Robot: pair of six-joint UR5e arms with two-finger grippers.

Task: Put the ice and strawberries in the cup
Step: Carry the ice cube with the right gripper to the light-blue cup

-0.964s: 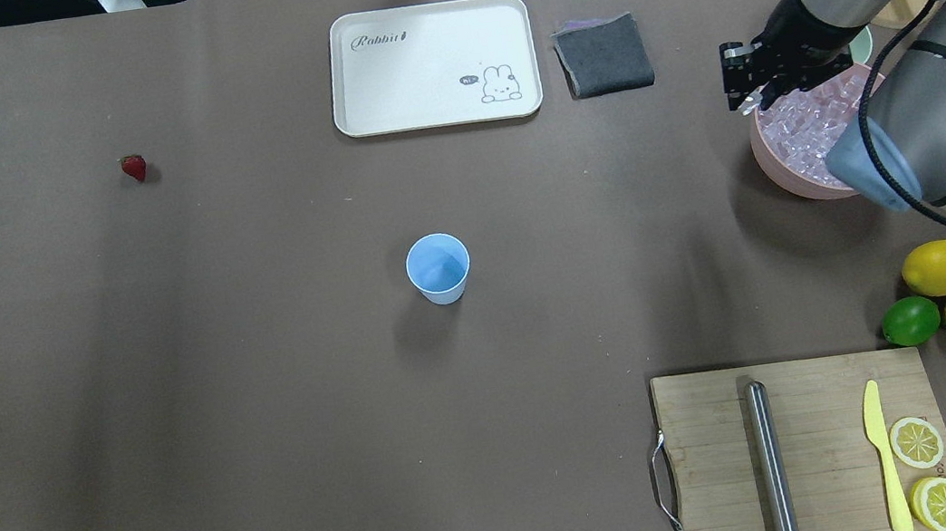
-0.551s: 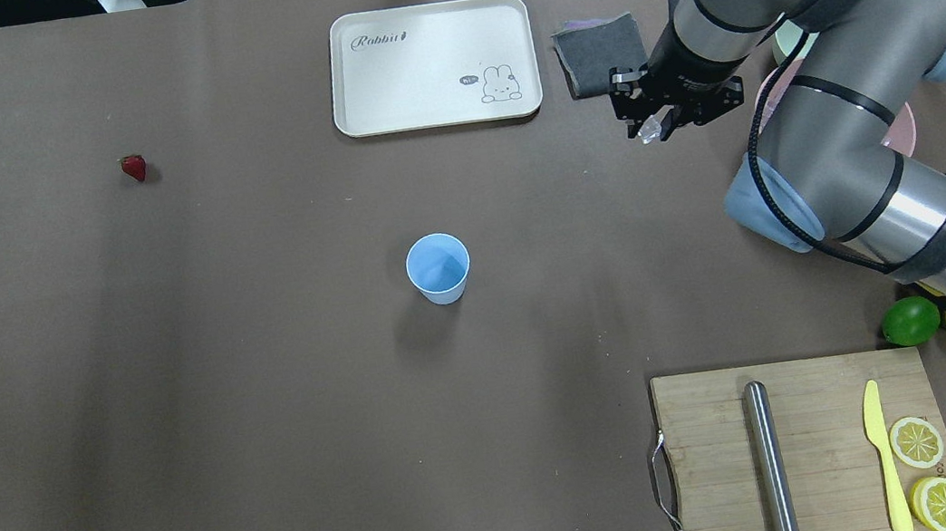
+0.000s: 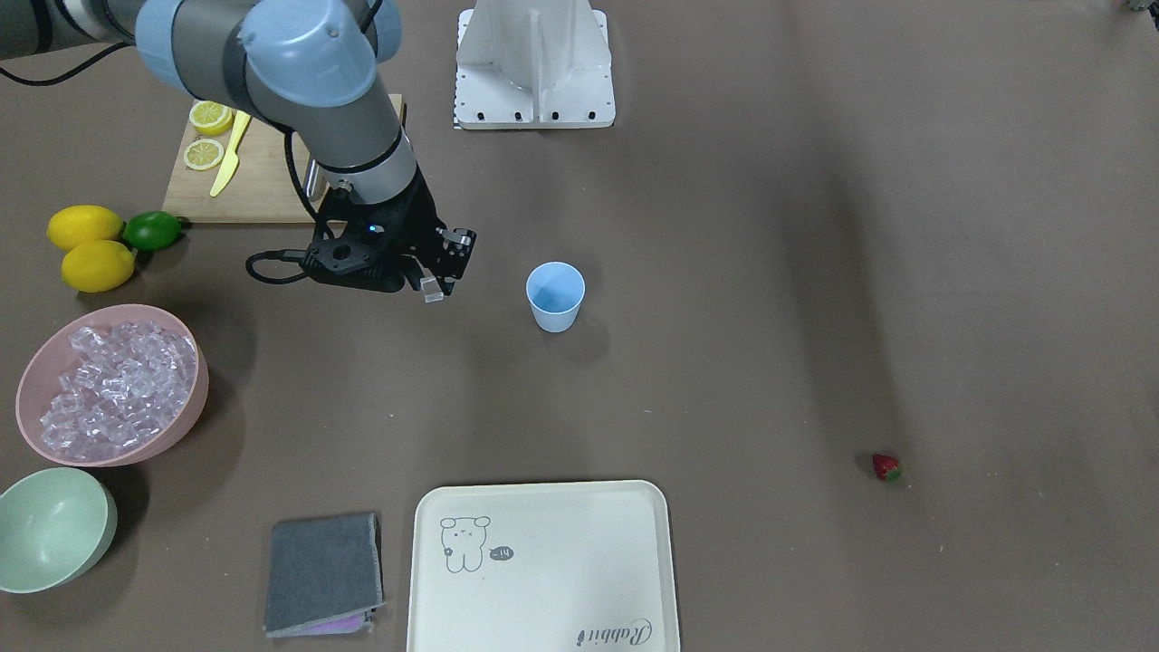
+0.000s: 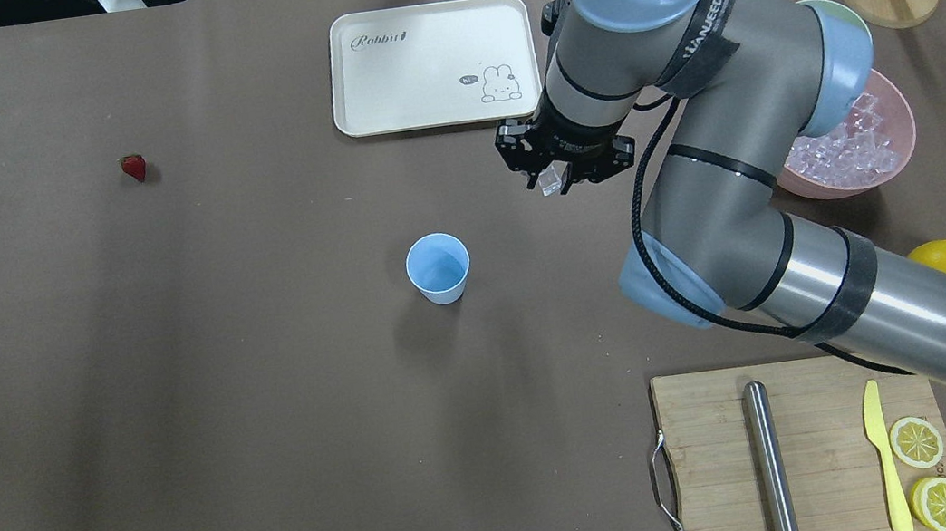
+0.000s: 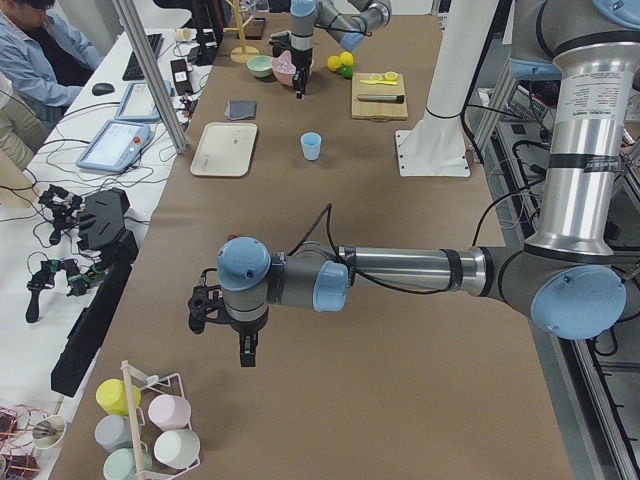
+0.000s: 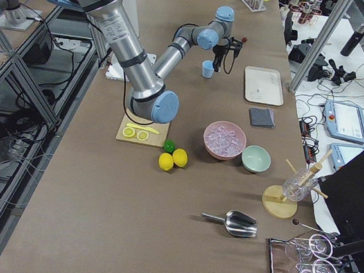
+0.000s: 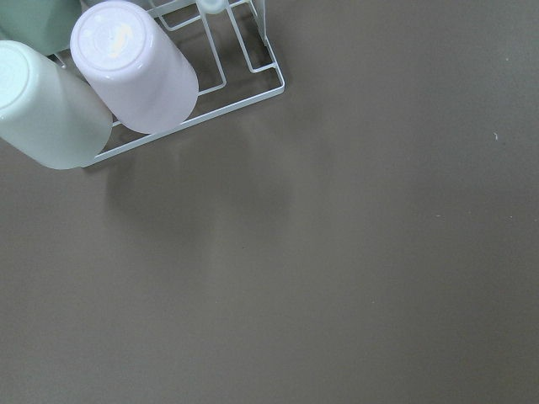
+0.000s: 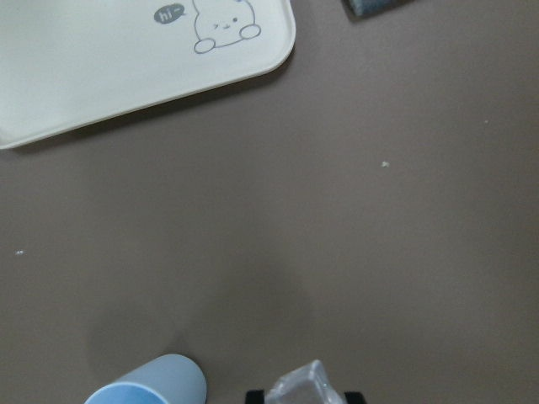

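Observation:
The light blue cup (image 4: 438,268) stands upright and empty mid-table; it also shows in the front view (image 3: 554,296) and the right wrist view (image 8: 152,383). My right gripper (image 4: 551,181) is shut on one clear ice cube (image 8: 307,387) and hangs above the table right of and beyond the cup. A heap of ice (image 3: 118,385) fills the pink bowl (image 4: 900,145). The strawberry (image 4: 134,167) lies alone at the far left. My left gripper (image 5: 247,352) shows only in the left exterior view, far from the cup; I cannot tell if it is open or shut.
A cream tray (image 4: 433,65) and a grey cloth (image 3: 324,572) lie at the back. A cutting board (image 4: 718,462) with roller, knife and lemon slices is front right, with lemons (image 3: 86,244) and a lime nearby. A green bowl (image 3: 50,530) sits beside the pink one.
My right arm has swung left from the pink bowl, carrying the ice cube across the table to a spot near the cup.

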